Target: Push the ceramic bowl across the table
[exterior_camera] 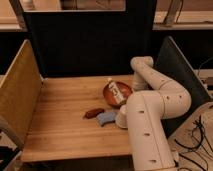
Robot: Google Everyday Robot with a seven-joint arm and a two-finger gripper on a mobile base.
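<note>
Ceramic bowl (117,93): far right part of table (60,125), white bottle-like item lying in it. Gripper (134,85): hidden behind own white arm (150,115), just beside bowl's right edge. White cup (121,118), blue piece (105,118), dark-red flat piece (93,113) in front of bowl.

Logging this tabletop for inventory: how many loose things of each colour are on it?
Reddish-brown: 2, the ceramic bowl and a flat piece
White: 2, cup and the bottle-like item in the bowl
Blue: 1, small object
Total: 5
The tool is hidden behind the arm.
</note>
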